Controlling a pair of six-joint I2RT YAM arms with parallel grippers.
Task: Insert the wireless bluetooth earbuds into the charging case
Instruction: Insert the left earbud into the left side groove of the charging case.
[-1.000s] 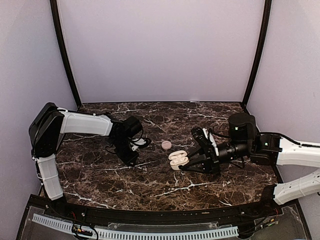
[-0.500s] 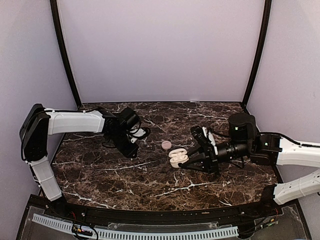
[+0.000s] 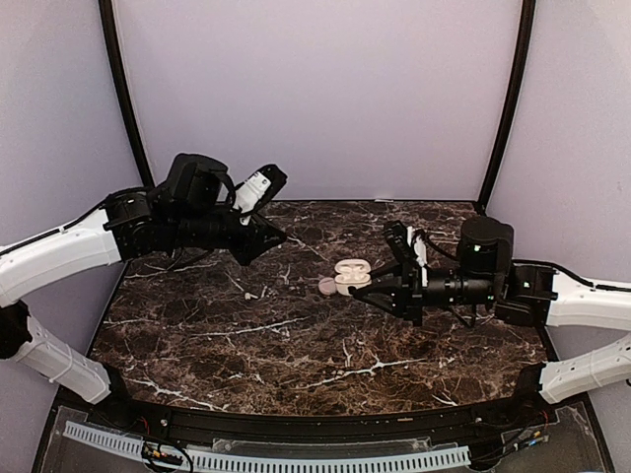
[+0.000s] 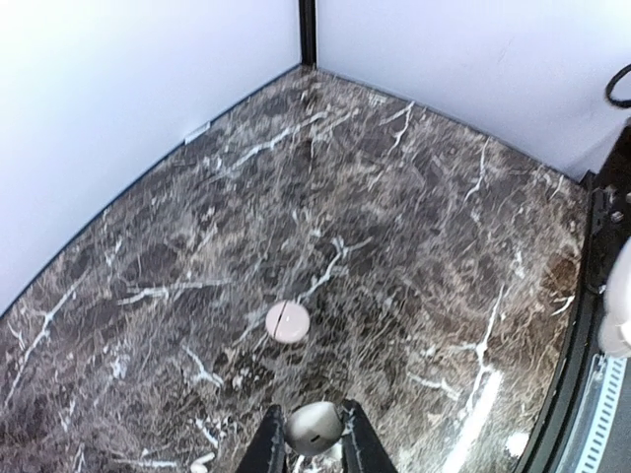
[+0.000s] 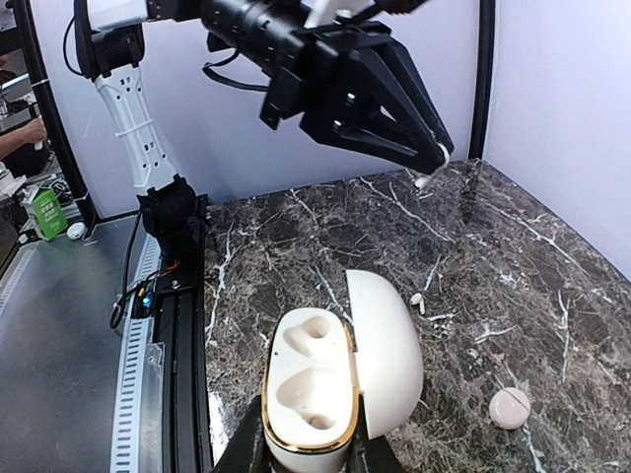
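My left gripper is shut on one white earbud and hangs high above the marble table, at the back left. A second earbud lies loose on the marble between the arms, also at the bottom left of the left wrist view. My right gripper is shut on the white, gold-rimmed charging case. Its lid stands open and both wells are empty. In the top view the case is held off the table, right of centre.
A small round pinkish case with a slit lies on the marble just left of the held case, also seen from the wrists. Black corner posts and pale walls close in the back and sides.
My left arm has risen from the table and swung up and back with the earbud in its jaws. The right gripper has lifted the open case slightly up and away.
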